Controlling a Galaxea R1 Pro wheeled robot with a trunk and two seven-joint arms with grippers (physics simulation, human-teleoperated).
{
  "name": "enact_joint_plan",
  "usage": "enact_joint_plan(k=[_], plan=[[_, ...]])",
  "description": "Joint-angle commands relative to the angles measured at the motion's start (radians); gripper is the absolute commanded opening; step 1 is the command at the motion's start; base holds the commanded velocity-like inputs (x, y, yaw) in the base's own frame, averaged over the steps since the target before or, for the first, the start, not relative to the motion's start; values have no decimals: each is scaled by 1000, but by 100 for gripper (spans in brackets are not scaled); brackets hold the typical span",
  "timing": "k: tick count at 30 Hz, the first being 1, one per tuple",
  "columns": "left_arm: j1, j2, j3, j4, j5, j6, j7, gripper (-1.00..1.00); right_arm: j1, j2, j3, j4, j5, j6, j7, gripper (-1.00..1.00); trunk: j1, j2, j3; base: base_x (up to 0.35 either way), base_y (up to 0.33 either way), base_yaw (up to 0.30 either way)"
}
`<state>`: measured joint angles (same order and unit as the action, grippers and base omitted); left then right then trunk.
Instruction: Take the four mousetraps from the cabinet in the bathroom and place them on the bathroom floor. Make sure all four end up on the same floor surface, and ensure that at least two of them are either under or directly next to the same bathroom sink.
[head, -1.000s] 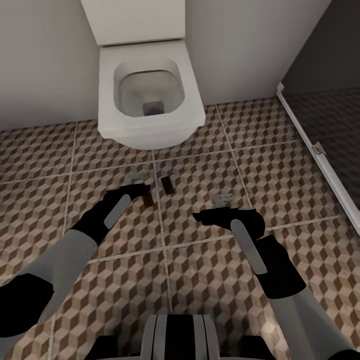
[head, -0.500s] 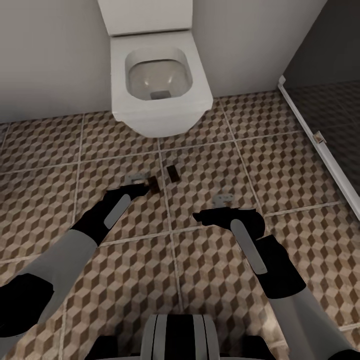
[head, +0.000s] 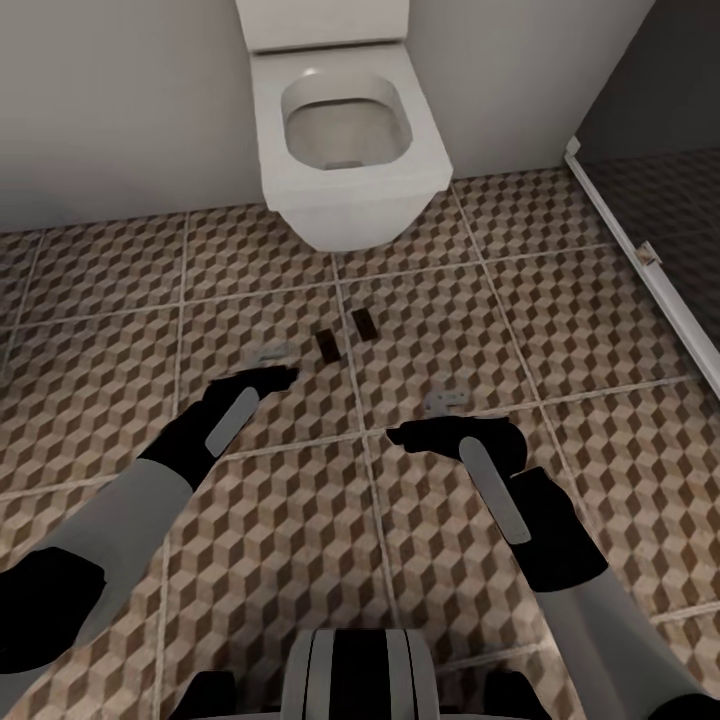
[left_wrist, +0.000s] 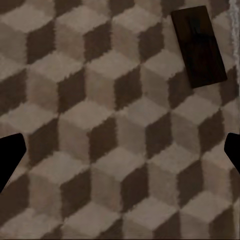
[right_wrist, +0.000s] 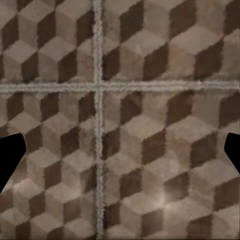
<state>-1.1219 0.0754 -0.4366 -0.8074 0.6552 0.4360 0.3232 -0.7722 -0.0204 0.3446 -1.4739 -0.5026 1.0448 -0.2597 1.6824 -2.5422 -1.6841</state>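
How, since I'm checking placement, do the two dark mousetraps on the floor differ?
The left mousetrap lies nearer the robot, the right mousetrap nearer the toilet. A grout line runs between them, so they sit on separate tiles. Both lie flat, dark, roughly parallel.

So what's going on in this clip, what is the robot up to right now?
The robot stands on the cube-patterned tile floor facing a white toilet. Two small dark rectangular mousetraps lie side by side on the floor in front of the toilet. Both arms reach forward and low; the left pincer and right pincer are open and hold nothing. The left wrist view shows one trap just ahead of that pincer.
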Motion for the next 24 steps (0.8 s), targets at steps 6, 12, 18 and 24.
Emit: enact_joint_plan(k=[6, 12, 18, 24], plan=[[-1, 6, -2, -37, 11, 3, 9, 100, -5, 0, 4, 8, -9, 2, -11, 100, 0, 0, -1, -90, 69, 0], [-1, 14, -1, -74, 11, 11, 8, 100, -6, 0, 3, 14, -8, 2, -12, 100, 0, 0, -1, -35, 27, 0], [-1, 30, -1, -95, 12, 19, 7, 100, -6, -1, 0, 16, -8, 2, -13, 100, -2, 1, 15, -14, 10, 0], [-1, 38, -1, -105, 12, 44, 6, 100, -6, -1, -1, 17, -8, 2, -13, 100, -5, 2, 38, -5, 4, 0]])
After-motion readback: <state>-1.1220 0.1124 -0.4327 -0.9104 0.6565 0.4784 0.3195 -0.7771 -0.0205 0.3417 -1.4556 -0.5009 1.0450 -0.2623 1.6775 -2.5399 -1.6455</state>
